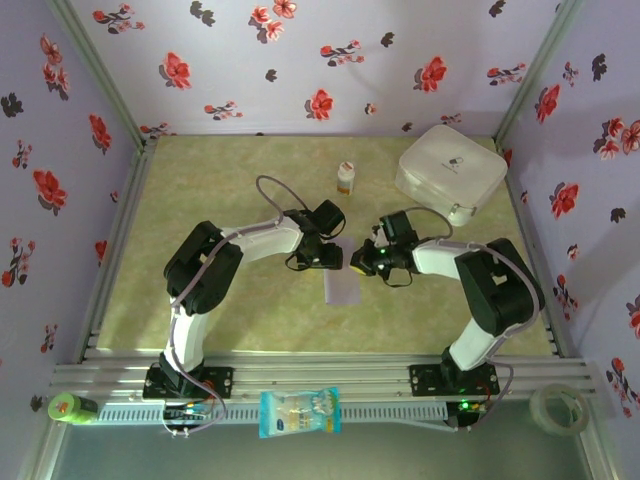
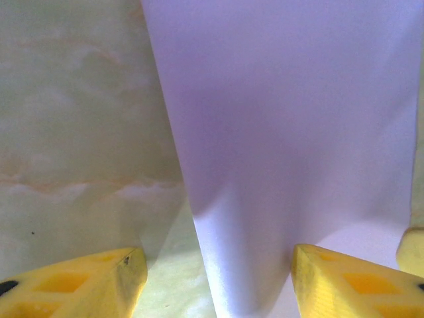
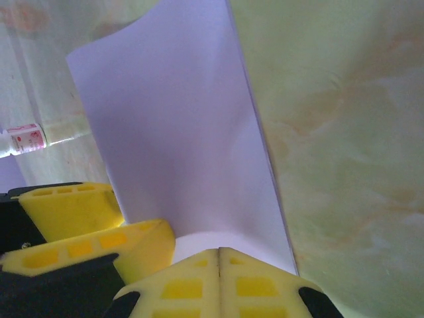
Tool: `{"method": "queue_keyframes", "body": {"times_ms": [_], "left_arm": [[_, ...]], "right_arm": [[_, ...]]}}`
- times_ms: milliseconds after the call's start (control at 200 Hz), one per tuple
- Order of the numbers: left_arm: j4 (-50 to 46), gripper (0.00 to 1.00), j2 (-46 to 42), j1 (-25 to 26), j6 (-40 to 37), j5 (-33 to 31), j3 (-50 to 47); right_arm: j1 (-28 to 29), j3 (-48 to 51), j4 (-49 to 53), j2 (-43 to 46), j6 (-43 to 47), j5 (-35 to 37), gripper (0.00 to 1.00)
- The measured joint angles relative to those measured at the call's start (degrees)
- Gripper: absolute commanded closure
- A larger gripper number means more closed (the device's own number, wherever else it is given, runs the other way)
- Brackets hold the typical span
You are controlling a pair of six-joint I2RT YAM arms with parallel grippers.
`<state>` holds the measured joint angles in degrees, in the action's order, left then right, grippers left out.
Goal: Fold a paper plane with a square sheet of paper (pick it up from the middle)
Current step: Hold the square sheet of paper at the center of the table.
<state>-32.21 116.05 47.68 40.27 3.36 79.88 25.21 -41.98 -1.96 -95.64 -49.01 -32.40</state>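
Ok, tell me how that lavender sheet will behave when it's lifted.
Likely floppy: the sheet bows upward where the right gripper pinches its edge. It looks thin, so probably very light; a push may slide or buckle it on the smooth table.

The sheet of paper (image 2: 285, 132) looks matt and smooth (thin, lavender) on the faintly glossy marbled table (image 2: 73, 132).
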Motion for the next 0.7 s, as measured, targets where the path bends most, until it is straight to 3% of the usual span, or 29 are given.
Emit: {"method": "queue_keyframes", "body": {"times_ms": [520,700], "left_arm": [[0.1,0.36,-0.3,0.1,0.2,-0.2,0.0],[4.1,0.34,-3.4,-0.5,1.6,0.3,-3.7]], "right_arm": [[1.2,-2.3,2.9,-3.4,5.6,2.4,1.0],[1.4,-3.8,5.5,-3.5,8.0,3.7,1.0]]}}
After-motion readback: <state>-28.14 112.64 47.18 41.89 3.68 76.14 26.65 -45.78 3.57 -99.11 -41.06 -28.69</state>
